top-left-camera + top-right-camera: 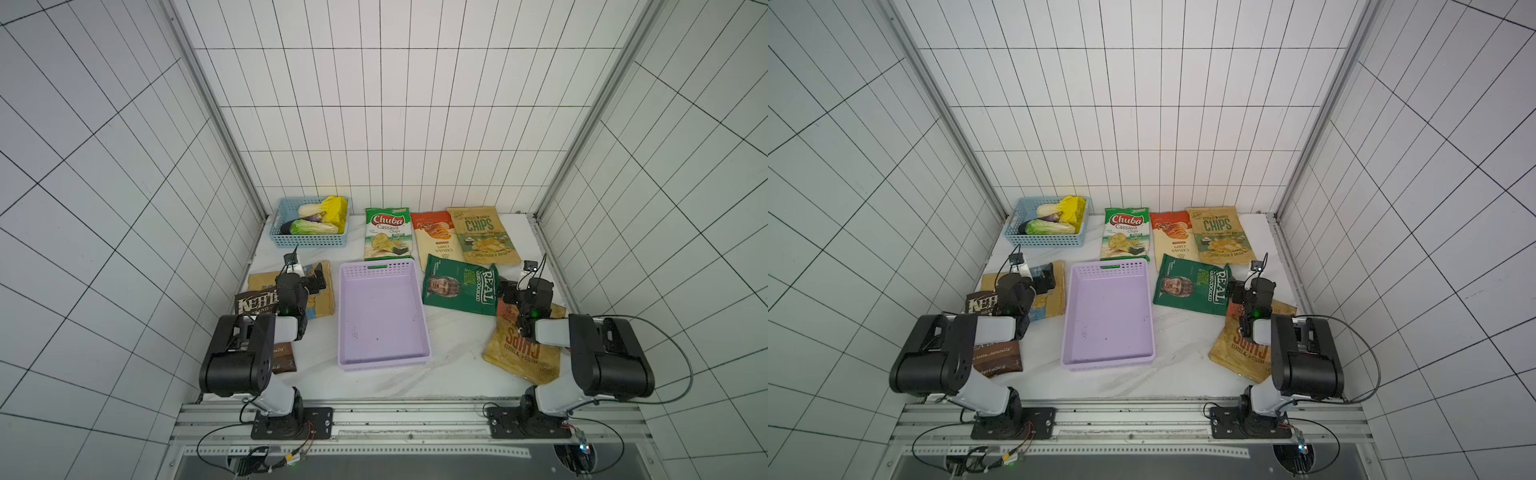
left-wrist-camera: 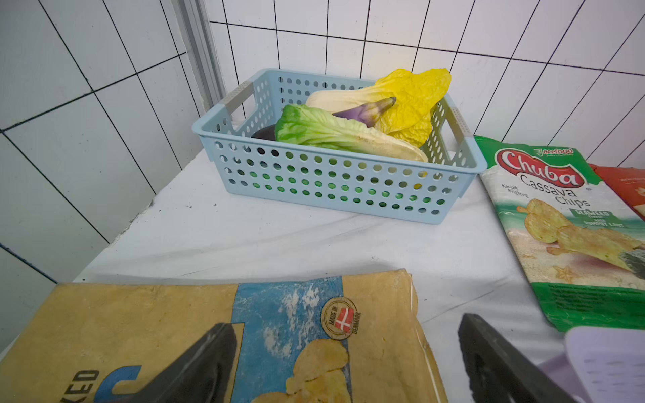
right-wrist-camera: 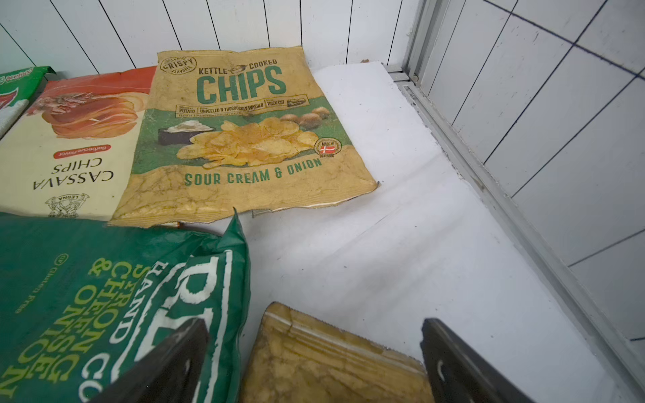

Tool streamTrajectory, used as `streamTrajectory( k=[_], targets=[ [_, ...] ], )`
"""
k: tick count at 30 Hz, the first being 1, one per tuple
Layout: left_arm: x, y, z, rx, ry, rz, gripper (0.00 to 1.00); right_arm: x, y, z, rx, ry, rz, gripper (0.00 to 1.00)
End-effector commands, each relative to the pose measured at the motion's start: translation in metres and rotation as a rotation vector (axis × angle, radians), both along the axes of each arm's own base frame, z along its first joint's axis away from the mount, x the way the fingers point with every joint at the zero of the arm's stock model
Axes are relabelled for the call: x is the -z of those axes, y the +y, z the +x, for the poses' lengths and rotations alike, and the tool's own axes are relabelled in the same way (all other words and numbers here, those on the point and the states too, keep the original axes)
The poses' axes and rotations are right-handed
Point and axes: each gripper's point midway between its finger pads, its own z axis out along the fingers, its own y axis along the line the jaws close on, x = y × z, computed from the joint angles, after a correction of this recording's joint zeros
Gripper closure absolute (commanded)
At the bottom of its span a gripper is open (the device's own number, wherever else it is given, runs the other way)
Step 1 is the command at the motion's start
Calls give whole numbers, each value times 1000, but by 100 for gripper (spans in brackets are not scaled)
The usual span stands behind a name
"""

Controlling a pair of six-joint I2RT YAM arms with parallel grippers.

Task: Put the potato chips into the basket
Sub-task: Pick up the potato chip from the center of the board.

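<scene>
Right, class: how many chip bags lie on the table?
7: Chuba, orange cassava, sour-cream CHIPS at the back; REAL, tan CHIPS right; Kettle, blue-tan bag left. None seems hidden.

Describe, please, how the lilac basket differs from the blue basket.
The lilac basket is shallow and larger; the blue basket is deeper and smaller. The lilac basket is empty; the blue basket holds vegetables. The lilac basket sits in the middle; the blue basket sits at the far left corner. Both are perforated plastic rectangles.

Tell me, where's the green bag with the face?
In both top views, the REAL bag lies right of the lilac basket, nearer the robot than the orange cassava bag.
</scene>
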Motion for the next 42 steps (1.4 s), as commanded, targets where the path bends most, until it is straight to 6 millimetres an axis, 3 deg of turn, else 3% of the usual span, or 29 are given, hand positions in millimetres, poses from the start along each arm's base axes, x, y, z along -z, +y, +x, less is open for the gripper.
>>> streamTrajectory(
  k=[1, 36, 42],
  targets=[
    [-4, -2, 1, 8, -9, -6, 2, -12, -3, 9, 7, -30, 9, 1],
    [-3, -1, 0, 8, -10, -6, 2, -12, -4, 9, 8, -29, 7, 1],
    [-32, -21, -5, 126, 4, -11, 2, -11, -3, 9, 7, -27, 15, 1]
  ],
)
